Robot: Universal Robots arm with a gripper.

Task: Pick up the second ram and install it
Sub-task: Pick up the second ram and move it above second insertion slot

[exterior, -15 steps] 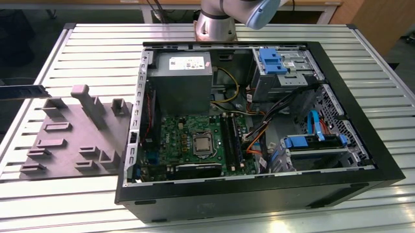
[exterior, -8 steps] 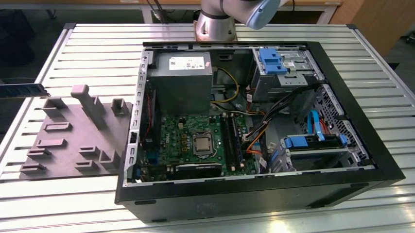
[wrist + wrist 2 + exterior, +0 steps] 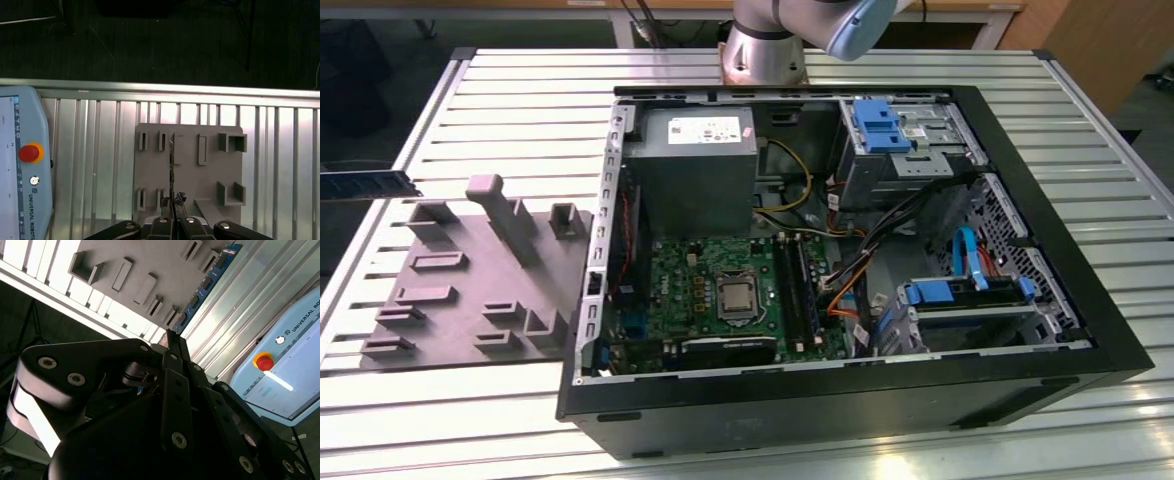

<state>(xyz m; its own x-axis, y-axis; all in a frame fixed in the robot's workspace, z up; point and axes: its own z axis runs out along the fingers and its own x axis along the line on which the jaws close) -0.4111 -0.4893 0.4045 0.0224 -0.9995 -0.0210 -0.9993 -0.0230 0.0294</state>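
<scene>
Holding the second ram [image 3: 171, 165], a long, thin, dark blue-green memory stick with black chips, edge-on in the hand [image 3: 173, 201]. The fingers are drawn in to the stick's thickness and clamped on one end. The rest juts out free and is seen flat in the second wrist view [image 3: 207, 282].

Position: the stick hangs in the air over the grey plastic fixture block with upright posts [image 3: 192, 177], and as far as I can tell it sits in none of the pockets. In the exterior view it lies at that view's far left [image 3: 367, 185], well apart from the open black computer case [image 3: 1067, 335] on the slatted aluminium desk [image 3: 494, 90].

Step, by my reading: pick-up is done, install not yet begun. Seating would call for the stick's long edge squared over an empty long black memory slot [image 3: 797, 285] beside the square silver processor [image 3: 738, 297], then a straight, level press.

Unclear:
- The frame edge cuts the stick off in the exterior view.
- I cannot make out which slots are filled.
- The notch and contact edge cannot be read.
- The hand's own linkage hides the gripped end in the second wrist view.
</scene>
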